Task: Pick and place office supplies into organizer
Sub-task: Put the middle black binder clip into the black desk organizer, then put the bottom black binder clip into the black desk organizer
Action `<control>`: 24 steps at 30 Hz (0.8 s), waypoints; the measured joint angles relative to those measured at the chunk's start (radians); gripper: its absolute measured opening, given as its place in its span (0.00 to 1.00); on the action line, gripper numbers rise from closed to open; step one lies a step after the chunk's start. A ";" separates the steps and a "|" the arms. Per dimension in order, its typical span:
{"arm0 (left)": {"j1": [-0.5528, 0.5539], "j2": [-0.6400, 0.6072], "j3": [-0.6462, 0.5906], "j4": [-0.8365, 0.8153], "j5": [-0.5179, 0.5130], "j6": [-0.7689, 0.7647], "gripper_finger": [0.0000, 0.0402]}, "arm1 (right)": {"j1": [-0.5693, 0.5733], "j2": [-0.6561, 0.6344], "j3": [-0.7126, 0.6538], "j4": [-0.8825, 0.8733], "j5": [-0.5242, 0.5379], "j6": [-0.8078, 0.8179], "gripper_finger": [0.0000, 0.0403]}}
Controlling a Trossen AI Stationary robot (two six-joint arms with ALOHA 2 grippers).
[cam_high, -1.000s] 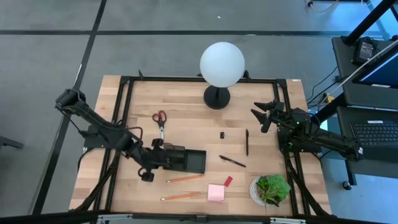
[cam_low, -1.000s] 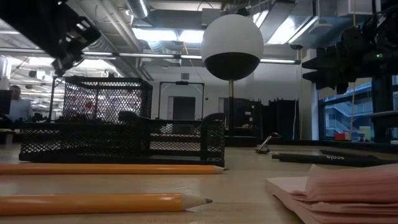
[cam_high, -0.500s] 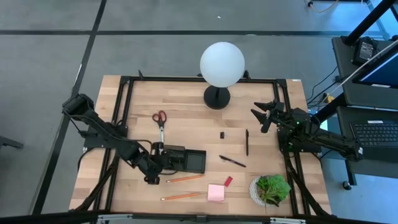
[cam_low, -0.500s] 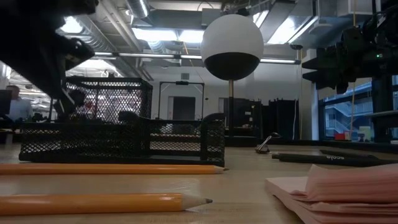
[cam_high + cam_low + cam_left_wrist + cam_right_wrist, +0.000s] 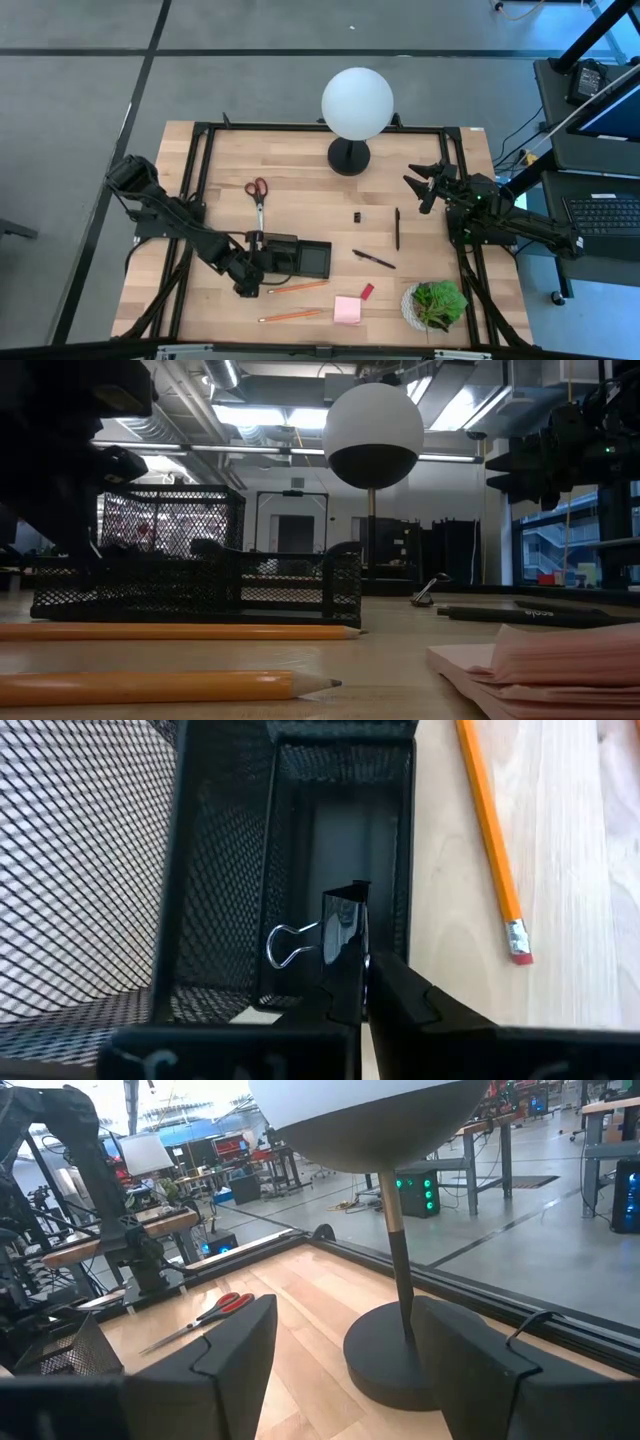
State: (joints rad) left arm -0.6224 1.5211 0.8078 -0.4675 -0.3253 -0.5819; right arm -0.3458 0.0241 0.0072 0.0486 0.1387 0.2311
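The black mesh organizer [image 5: 303, 258] [image 5: 215, 850] [image 5: 200, 585] stands on the table at the near left. My left gripper [image 5: 258, 268] [image 5: 362, 970] reaches down over its left end, shut on a black binder clip [image 5: 345, 925] above a narrow compartment [image 5: 345, 830]. Two orange pencils [image 5: 297, 286] [image 5: 291, 316], a pink pad [image 5: 347, 309] and a red eraser [image 5: 367, 291] lie near the front edge. The red-handled scissors [image 5: 258, 193], two black pens [image 5: 397, 228] [image 5: 373, 259] and a small black clip [image 5: 357, 216] lie farther back. My right gripper [image 5: 425, 185] [image 5: 345, 1370] waits open at the far right. My left gripper pinches the clip's black body [image 5: 350, 945] between its two fingertips [image 5: 395, 985], coming from above at a slant. The clip's silver wire handle [image 5: 290, 942] sticks out sideways, free. The clip hangs inside the narrow compartment's opening; whether it touches the floor I cannot tell.
A white globe lamp [image 5: 357, 103] on a round black base [image 5: 349, 156] stands at the far middle. A green potted plant [image 5: 436, 303] sits at the near right. Bare wood lies between the organizer and the pens.
My left gripper has sunk toward the organizer's left end and tipped steeper, staying shut on the clip. In the low view it has dropped from above the organizer to just behind its left end.
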 joint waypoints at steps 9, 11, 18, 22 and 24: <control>0.004 0.000 0.000 0.001 0.004 -0.044 0.08 | 0.000 0.000 0.000 0.000 0.000 -0.002 0.59; 0.004 0.000 0.000 0.000 0.004 -0.051 0.11 | 0.000 0.000 0.000 0.000 0.000 -0.003 0.59; 0.004 -0.002 0.031 -0.061 0.013 -0.029 0.19 | 0.000 0.000 0.000 0.000 0.000 -0.003 0.59; 0.016 -0.005 0.109 -0.181 0.049 -0.036 0.23 | 0.000 0.000 0.000 0.000 0.000 0.000 0.59; 0.018 -0.005 0.134 -0.203 0.063 -0.045 0.24 | 0.000 0.000 0.000 0.000 0.000 -0.001 0.59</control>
State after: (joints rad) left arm -0.6041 1.5162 0.9421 -0.6700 -0.2618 -0.6267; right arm -0.3458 0.0238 0.0072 0.0486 0.1387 0.2306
